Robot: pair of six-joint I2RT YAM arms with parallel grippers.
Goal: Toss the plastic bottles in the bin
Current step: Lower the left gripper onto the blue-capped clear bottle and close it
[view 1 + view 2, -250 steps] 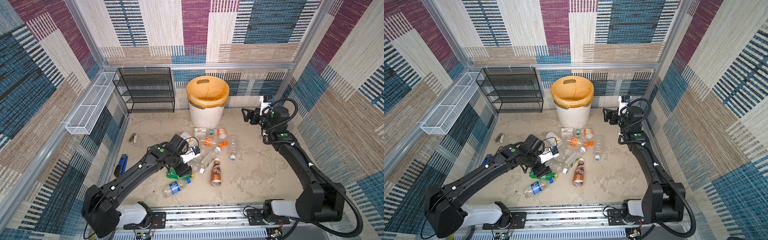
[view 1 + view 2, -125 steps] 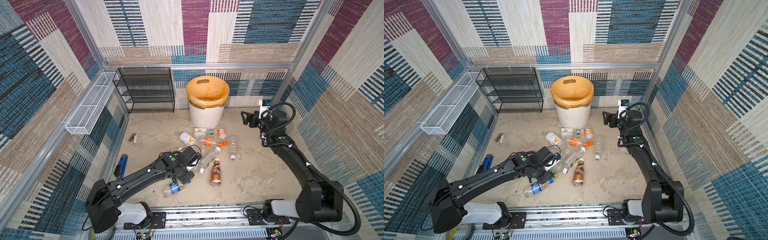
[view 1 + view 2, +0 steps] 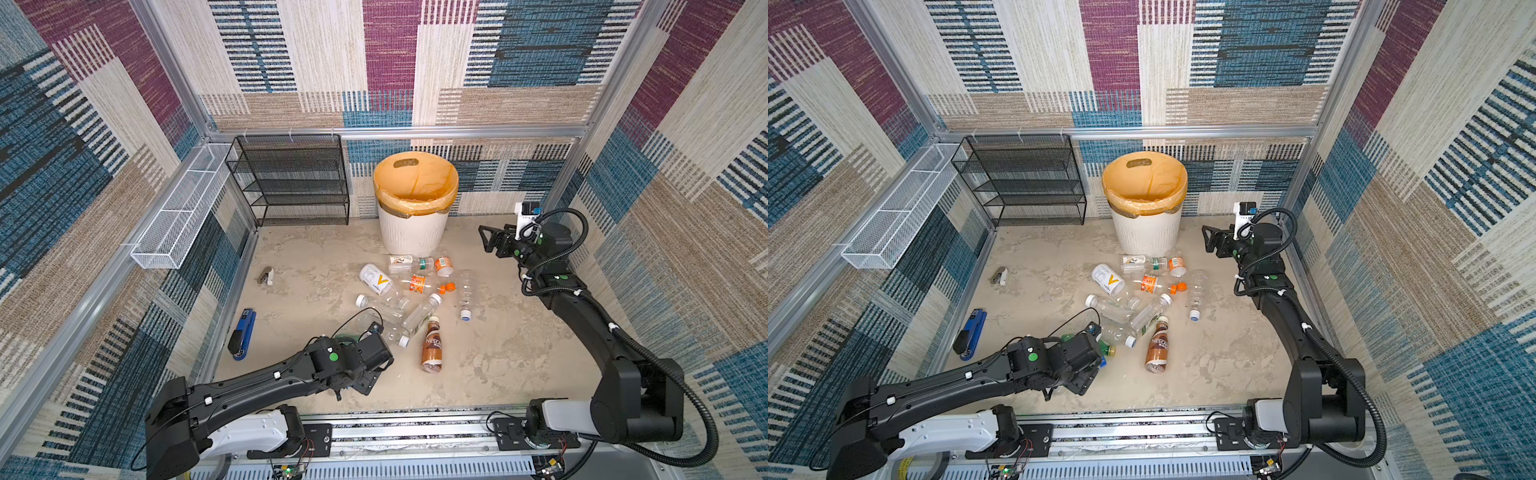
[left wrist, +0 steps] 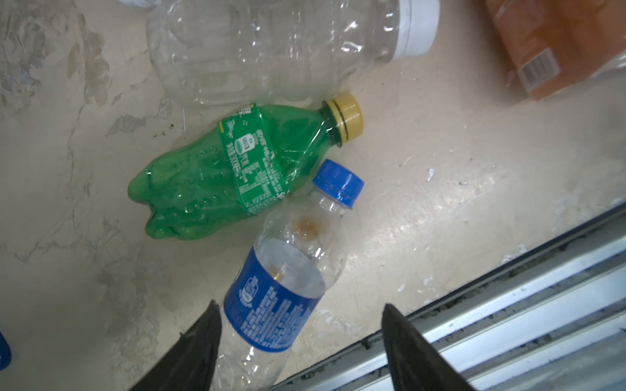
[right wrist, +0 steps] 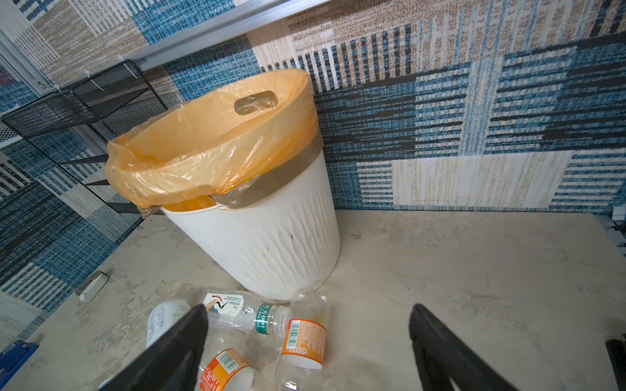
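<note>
Several plastic bottles [image 3: 415,286] lie scattered on the floor in front of the bin [image 3: 415,232], a white ribbed basket with an orange bag. In the left wrist view a crushed green bottle [image 4: 216,176] lies against a clear blue-labelled bottle [image 4: 281,298]. My left gripper [image 4: 299,304] is open and straddles the blue-labelled bottle's lower half, which lies close to one finger. My arm covers this bottle in both top views. A brown Nescafe bottle [image 3: 432,347] lies to the right. My right gripper [image 5: 308,308] hangs open and empty, right of the bin [image 5: 264,243].
A blue stapler [image 3: 243,338] and a small grey stapler [image 3: 266,275] lie by the left wall. A black mesh rack [image 3: 291,178] stands at the back left, with a white wire tray [image 3: 178,220] on the left wall. The metal front rail [image 4: 508,304] runs close to my left gripper.
My left gripper has moved toward the front rail, from the green bottle to over the blue-labelled bottle, and its jaws have widened. The right arm has barely shifted.
</note>
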